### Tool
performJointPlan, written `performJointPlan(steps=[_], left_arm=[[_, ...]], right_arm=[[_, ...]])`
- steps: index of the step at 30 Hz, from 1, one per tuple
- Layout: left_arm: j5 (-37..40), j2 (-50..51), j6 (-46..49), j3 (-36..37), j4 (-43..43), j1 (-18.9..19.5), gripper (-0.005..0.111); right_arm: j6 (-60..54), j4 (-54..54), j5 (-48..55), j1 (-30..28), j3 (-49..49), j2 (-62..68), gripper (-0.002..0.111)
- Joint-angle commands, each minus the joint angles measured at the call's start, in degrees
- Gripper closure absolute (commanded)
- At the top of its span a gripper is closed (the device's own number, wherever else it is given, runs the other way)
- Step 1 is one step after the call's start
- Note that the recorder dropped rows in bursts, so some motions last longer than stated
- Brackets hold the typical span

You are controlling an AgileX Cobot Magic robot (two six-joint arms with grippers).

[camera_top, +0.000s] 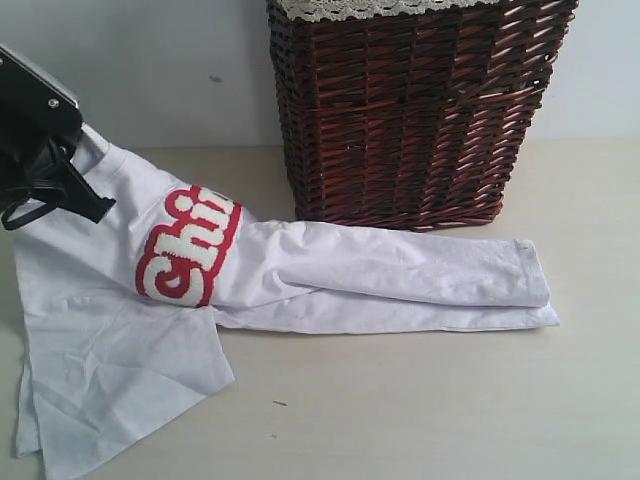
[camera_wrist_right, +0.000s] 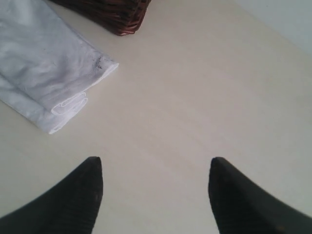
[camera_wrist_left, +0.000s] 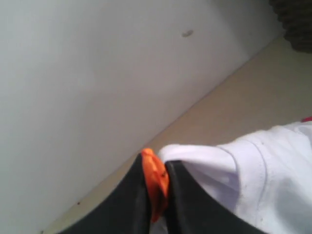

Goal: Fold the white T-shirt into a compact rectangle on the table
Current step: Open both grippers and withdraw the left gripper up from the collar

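Observation:
The white T-shirt [camera_top: 330, 270] lies on the table [camera_top: 450, 400], folded lengthwise into a long strip that runs from the left edge to the right, its red lettered band [camera_top: 190, 245] near the left end. One sleeve or flap spreads toward the front left. My left gripper [camera_wrist_left: 157, 163] is shut on the shirt's neck edge, with the orange neck tag [camera_wrist_left: 156, 180] pinched between its black fingers; in the exterior view the left gripper [camera_top: 85, 170] holds that end lifted at the far left. My right gripper [camera_wrist_right: 155, 163] hangs open over bare table, beside the shirt's folded hem end [camera_wrist_right: 58, 92].
A dark brown wicker basket [camera_top: 415, 110] stands at the back of the table, right behind the middle of the shirt, and its corner [camera_wrist_right: 117, 14] shows in the right wrist view. A pale wall rises behind the table.

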Motion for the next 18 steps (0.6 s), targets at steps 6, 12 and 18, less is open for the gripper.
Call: performJointPlan(steps=[6, 12, 18], left_arm=[[3.4, -0.3, 0.1, -0.4, -1.8, 0.0, 0.096], [3.4, -0.7, 0.1, -0.4, -0.8, 0.0, 0.096], [16.5, -0.7, 3.4, -0.4, 1.5, 0.0, 0.097]], right_arm=[[7.2, 0.6, 0.5, -0.2, 0.0, -0.7, 0.052], [7.2, 0.6, 1.7, -0.2, 0.0, -0.7, 0.053], [7.2, 0.6, 2.2, -0.2, 0.0, -0.7, 0.053]])
